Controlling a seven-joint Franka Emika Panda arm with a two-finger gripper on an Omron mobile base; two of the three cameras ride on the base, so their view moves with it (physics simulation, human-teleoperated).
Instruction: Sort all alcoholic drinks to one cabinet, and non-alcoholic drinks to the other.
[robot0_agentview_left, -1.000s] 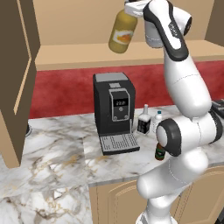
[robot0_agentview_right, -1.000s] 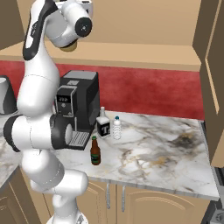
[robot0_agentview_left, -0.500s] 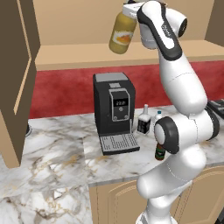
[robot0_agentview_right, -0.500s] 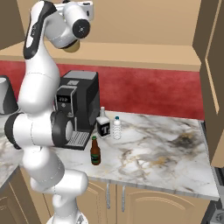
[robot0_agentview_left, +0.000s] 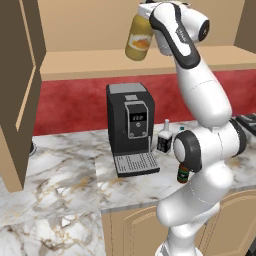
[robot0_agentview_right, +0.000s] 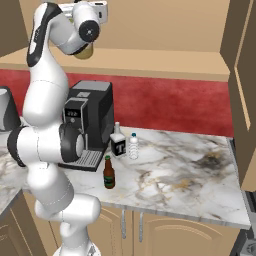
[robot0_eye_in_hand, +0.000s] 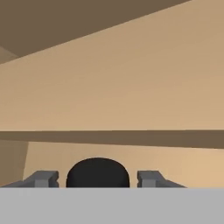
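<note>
While jaws pinch juice bottle (robot0_agentview_left: 138, 39): marble counter (robot0_agentview_left: 65, 175), red backsplash (robot0_agentview_right: 170, 105).

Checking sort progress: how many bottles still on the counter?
3. Brown beer bottle near the front edge; black-labelled squarish bottle and small water bottle side by side right of the coffee machine. The juice bottle is up in the claw at the cabinet shelf.

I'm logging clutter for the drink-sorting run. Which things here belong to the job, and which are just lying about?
Job: juice bottle held in the gripper; beer bottle; squarish black-labelled bottle; water bottle; wide cabinet shelf.

Lying about: coffee machine; marble counter.
</note>
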